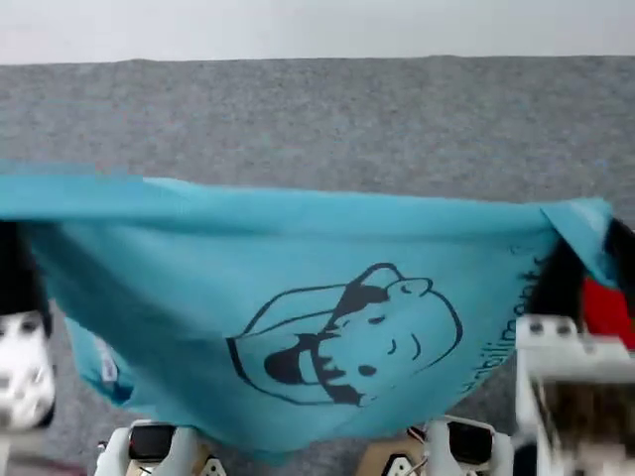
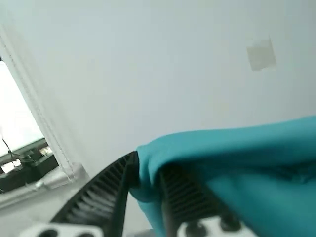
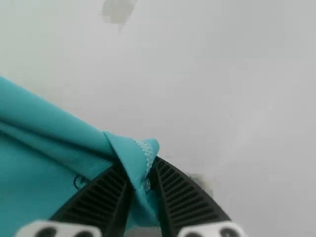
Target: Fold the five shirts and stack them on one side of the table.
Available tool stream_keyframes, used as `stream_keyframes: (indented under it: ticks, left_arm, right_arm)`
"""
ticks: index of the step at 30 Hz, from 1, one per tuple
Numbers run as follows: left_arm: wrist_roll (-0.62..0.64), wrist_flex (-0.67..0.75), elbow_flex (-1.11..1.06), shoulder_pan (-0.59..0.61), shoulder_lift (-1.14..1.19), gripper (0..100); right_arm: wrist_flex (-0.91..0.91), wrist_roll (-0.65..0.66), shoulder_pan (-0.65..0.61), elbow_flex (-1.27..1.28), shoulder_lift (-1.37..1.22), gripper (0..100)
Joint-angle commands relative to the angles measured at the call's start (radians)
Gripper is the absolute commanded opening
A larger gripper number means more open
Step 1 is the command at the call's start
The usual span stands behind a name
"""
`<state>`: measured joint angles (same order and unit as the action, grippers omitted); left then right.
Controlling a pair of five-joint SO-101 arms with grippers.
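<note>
1. While the left hand (image 2: 145,182) and right hand (image 3: 140,180) each clench a corner of the teal shirt (image 1: 298,288), hung stretched above the tabletop (image 1: 317,119), either thin grip could slip.
2. Uneven lowering would likely wrinkle it.

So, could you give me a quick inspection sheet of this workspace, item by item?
Surface: grey table with a fabric-like top.
Job's things: one teal shirt with a dark face print, held up and stretched wide above the table.
Clutter: nothing seen.
Claws: left claw shut on one corner of the shirt; right claw shut on the opposite corner.
Cables: a few thin wires by the arm bases.
Surroundings: pale wall behind the table.
</note>
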<state>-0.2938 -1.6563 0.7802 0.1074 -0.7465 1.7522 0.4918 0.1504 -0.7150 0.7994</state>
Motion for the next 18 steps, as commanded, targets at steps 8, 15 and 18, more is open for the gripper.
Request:
stream_keyframes:
  ticks: [8,15,18]
  left_arm:
    - [0.002,0.207,-0.572,0.006,0.327,0]
    - [0.003,0.655,-0.806,0.008,0.654,0]
    - [0.003,0.793,-0.805,0.008,0.778,0]
  right_arm:
    - [-0.205,0.005,-0.073,0.574,-0.306,1.0]
    - [-0.717,0.008,-0.077,0.853,-0.576,1.0]
    - [-0.828,0.006,-0.081,0.853,-0.684,1.0]
